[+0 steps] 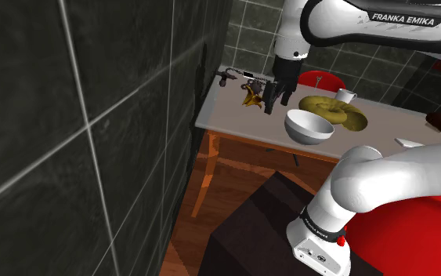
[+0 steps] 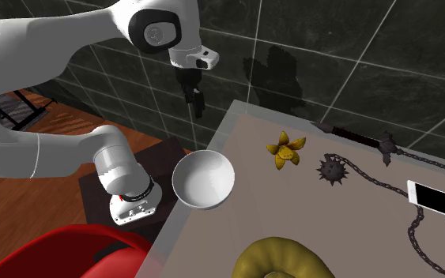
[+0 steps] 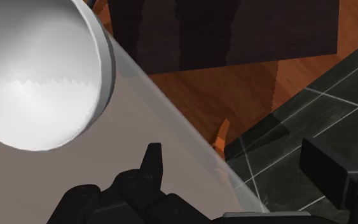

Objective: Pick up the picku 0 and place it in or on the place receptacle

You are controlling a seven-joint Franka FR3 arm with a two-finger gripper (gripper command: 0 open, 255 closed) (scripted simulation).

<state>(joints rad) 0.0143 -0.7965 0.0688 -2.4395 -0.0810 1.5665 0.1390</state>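
A white bowl (image 1: 309,127) (image 2: 203,179) (image 3: 37,76) stands near the table's edge closest to the stand. A small yellow flower-shaped object (image 1: 250,98) (image 2: 285,150) lies on the grey tabletop (image 2: 252,201), farther in. My gripper (image 1: 277,98) (image 2: 193,99) (image 3: 238,168) hangs in the air over the table's edge, beside the bowl and apart from it. Its fingers (image 3: 153,162) stand apart with nothing between them. Below the gripper in the wrist view are the table's rim, the wooden floor and dark tiles.
A spiked ball on a chain (image 2: 333,170), a white phone (image 2: 438,200) and a large yellow ring-shaped thing (image 1: 336,110) (image 2: 280,261) also lie on the table. A small mug (image 1: 345,96) and a red chair (image 1: 320,78) are at the far side. A dark tiled wall runs alongside.
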